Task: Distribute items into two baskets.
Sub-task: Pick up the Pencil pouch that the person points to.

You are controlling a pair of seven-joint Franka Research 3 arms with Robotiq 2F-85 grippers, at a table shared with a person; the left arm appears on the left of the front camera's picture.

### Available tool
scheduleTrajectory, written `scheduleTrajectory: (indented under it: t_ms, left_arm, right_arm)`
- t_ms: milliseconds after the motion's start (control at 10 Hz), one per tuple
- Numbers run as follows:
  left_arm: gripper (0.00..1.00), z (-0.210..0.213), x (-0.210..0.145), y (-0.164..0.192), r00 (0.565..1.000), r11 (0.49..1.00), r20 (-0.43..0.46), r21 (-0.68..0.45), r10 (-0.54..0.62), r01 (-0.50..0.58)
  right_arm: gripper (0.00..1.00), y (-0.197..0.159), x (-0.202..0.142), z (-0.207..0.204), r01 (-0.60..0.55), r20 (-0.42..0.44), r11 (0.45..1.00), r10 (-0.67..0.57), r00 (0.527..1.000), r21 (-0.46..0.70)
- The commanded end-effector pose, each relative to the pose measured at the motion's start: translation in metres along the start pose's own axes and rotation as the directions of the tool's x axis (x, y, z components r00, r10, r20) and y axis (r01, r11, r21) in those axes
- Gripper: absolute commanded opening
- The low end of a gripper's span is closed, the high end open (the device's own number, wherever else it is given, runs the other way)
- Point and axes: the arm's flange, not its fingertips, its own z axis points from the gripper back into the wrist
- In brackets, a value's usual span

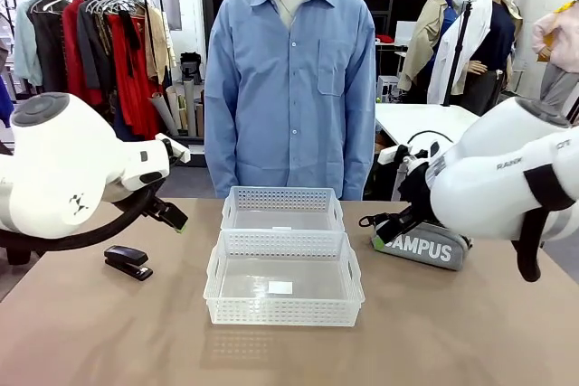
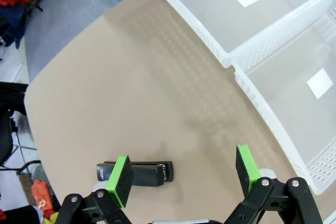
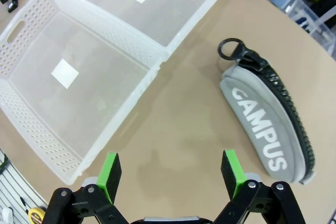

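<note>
Both open and empty, the left gripper [image 2: 184,174] is hovering over the stiff little stapler [image 2: 150,173], the right gripper [image 3: 170,171] beside the soft, light-looking pouch [image 3: 268,124], probably best pinched across its middle.

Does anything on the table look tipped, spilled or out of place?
Nothing stands out. The near basket and the far basket stand upright, squarely lined up; the stapler lies flat to their left, the pouch to their right, both looking intact.

Brown table [image 1: 99,336]: near basket [image 1: 282,313] and far basket [image 1: 282,197] touching at frame centre; black stapler [image 1: 128,261] middle left; grey CAMPUS pouch [image 1: 432,249] middle right.
</note>
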Motion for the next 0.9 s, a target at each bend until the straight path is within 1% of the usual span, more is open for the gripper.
scheduleTrajectory:
  t_ms: [0, 300, 500, 600, 800]
  left_arm:
    - [1.0, 0.006, -0.01, 0.004, 1.0, 0.999, -0.007, -0.04, -0.006, 0.005]
    - [1.0, 0.027, -0.008, 0.02, 0.999, 0.996, 0.024, -0.09, -0.024, 0.026]
    - [1.0, 0.052, -0.007, 0.044, 0.999, 0.991, 0.029, -0.128, -0.034, 0.037]
    - [1.0, 0.07, -0.008, 0.066, 0.998, 0.988, 0.044, -0.148, -0.036, 0.042]
    - [1.0, 0.099, -0.013, 0.091, 0.996, 0.983, 0.061, -0.168, -0.06, 0.07]
  right_arm:
    - [1.0, -0.019, 0.003, 0.003, -0.015, -0.004, 1.0, 0.015, 1.0, -0.004]
    - [1.0, -0.043, 0.007, 0.025, 0.0, 0.012, 0.999, 0.0, 1.0, 0.051]
    - [1.0, -0.065, 0.006, 0.043, 0.041, 0.023, 0.993, -0.043, 0.999, 0.107]
    - [1.0, -0.08, 0.004, 0.059, 0.065, 0.047, 0.992, -0.071, 0.996, 0.11]
    - [1.0, -0.098, -0.003, 0.096, 0.111, 0.121, 0.983, -0.129, 0.984, 0.147]
